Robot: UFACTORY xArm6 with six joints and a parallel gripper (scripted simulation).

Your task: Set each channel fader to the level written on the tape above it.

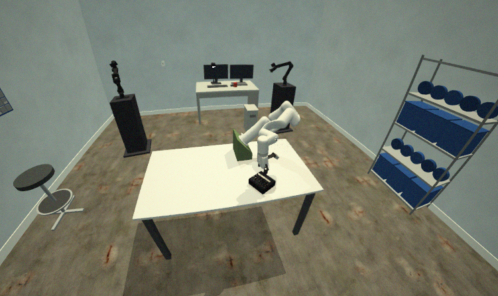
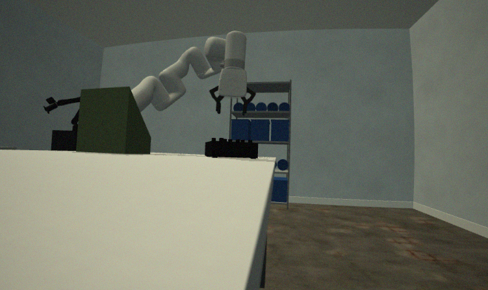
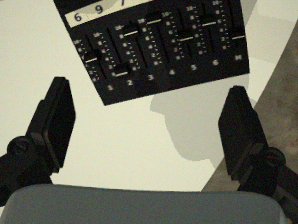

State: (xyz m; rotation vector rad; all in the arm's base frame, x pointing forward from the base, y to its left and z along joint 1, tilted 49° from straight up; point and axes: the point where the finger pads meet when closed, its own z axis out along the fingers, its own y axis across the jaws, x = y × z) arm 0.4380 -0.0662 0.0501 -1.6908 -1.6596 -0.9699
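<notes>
The black lighting desk [image 1: 262, 182] stands flat on the white table near its front right edge; it also shows in the exterior view [image 2: 231, 148]. In the wrist view the desk [image 3: 149, 30] fills the top, turned a little. The fader caps stand at differing heights; the second from the left [image 3: 120, 75] sits lowest in the picture. My gripper [image 1: 265, 170] [image 2: 231, 108] hangs straight above the desk with a clear gap. Its fingers are wide open and empty [image 3: 148, 90].
A green wedge-shaped box [image 1: 241, 146] stands on the table behind the desk, by the arm's base. The table's right edge runs close beside the desk [image 3: 260, 116]. A shelf with blue boxes [image 1: 441, 128] stands off to the right on the floor.
</notes>
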